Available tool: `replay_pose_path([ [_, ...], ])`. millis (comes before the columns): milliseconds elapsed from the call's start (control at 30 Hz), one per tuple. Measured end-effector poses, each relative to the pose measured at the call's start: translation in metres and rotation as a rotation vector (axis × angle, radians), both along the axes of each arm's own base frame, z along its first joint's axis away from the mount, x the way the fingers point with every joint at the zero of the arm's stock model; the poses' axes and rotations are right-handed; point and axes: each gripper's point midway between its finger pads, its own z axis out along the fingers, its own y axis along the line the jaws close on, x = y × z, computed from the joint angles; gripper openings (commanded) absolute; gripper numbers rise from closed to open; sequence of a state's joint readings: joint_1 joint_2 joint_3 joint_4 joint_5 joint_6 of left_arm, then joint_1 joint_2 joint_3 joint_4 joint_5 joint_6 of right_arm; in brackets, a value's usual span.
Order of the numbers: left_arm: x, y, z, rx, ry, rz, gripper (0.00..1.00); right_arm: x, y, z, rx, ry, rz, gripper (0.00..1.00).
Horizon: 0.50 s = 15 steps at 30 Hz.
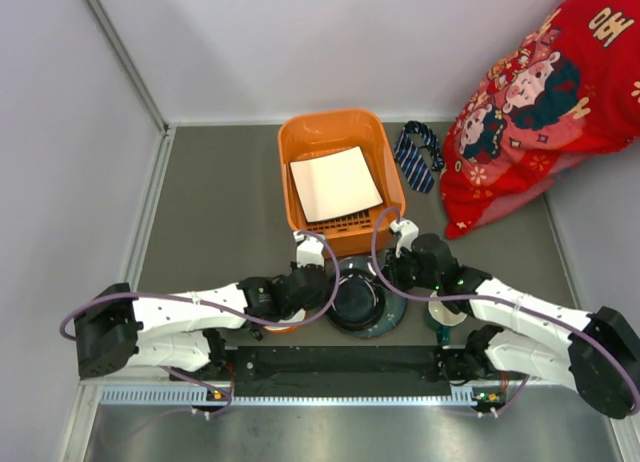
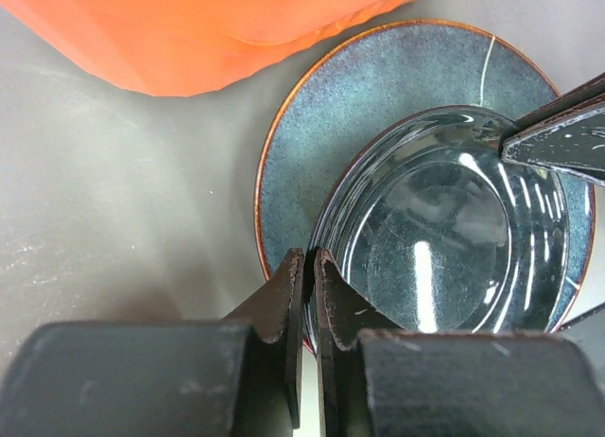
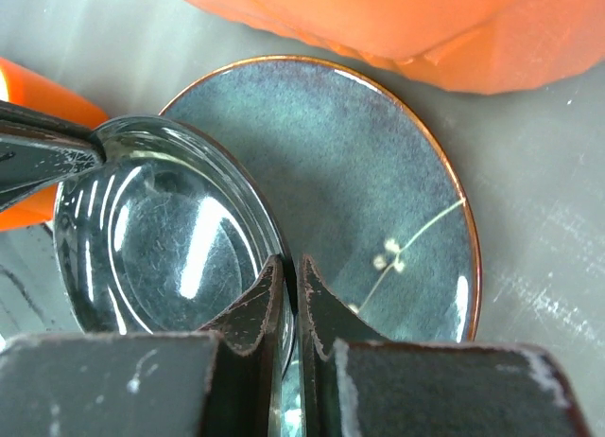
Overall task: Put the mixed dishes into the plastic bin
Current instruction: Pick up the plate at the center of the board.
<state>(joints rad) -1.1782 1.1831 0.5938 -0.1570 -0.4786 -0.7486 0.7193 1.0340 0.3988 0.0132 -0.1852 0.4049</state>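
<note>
Clamped in left gripper at 9 o'clock and right gripper at 2 o'clock: rim of glass bowl, resting on blue-grey plate, 6 o'clock from orange bin holding white square plate.

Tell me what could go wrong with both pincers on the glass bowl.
1. Left pincer and right pincer pinch only the thin rim of the glass bowl; it may slip or tilt if lifted unevenly.
2. It sits on the blue-grey plate, which might get dragged.
3. The white square plate already lies in the plastic bin; glass dropped there could crack.
</note>
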Motion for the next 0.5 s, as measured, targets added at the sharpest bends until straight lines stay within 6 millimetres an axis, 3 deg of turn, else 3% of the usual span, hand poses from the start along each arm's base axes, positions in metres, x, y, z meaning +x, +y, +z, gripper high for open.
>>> replay_pose_path([
  [200,-0.003,-0.004,0.001,-0.003,0.009,-0.025,0.00,-0.008,-0.004,0.006,0.002,0.016,0.002,0.00],
  [500,0.000,-0.009,0.019,-0.002,-0.012,-0.050,0.00,-0.009,-0.007,0.039,0.008,-0.001,0.004,0.00],
])
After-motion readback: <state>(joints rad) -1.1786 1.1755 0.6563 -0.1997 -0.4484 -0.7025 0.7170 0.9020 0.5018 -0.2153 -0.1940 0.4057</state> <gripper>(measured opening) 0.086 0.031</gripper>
